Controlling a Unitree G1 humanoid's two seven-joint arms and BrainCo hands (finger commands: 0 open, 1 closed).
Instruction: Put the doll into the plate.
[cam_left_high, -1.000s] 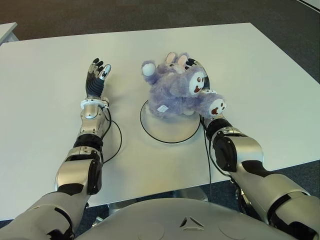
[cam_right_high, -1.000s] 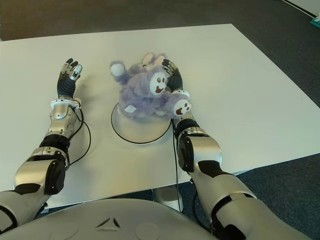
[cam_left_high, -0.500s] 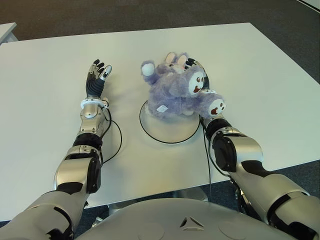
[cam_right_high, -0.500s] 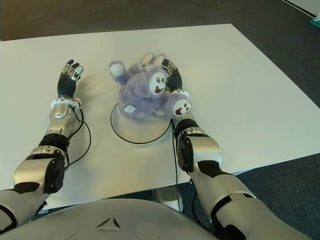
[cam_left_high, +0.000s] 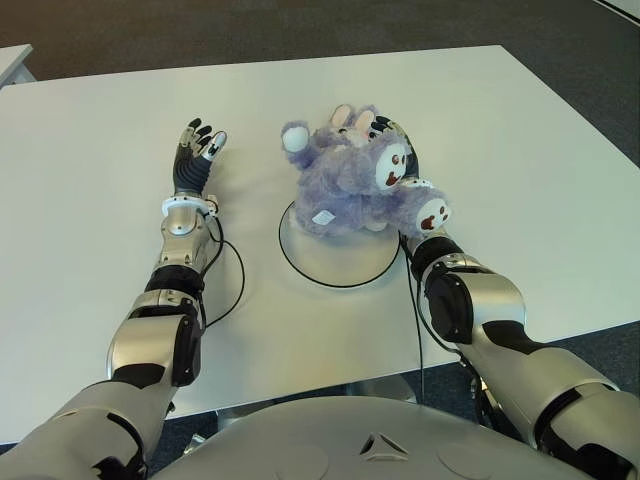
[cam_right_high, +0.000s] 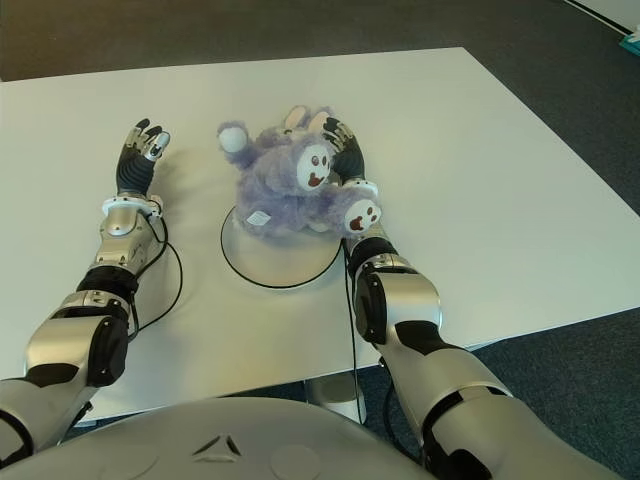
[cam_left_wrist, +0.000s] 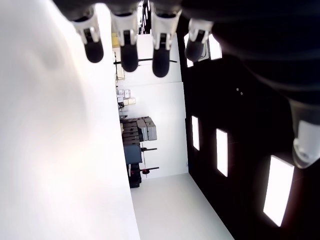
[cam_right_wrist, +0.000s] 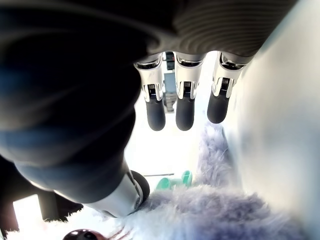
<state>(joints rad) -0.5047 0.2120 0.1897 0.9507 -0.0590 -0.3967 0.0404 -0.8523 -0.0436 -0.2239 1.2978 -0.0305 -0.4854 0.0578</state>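
Doll lies slantwise over the plate's far rim, pressed against your right hand, whose fingers are extended and gripping nothing. The empty left hand, fingers spread, shows well left over the desk.

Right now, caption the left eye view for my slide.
Purple doll lying over the plate, right hand beside it; left hand open.

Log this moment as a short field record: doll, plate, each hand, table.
doll: purple plush, lying over the plate's far part, partly overhanging it
plate: white, dark-rimmed, near part bare
right hand: against the doll's right side, fingers extended, not closed on it
left hand: open, holding nothing, left of the plate
table: white
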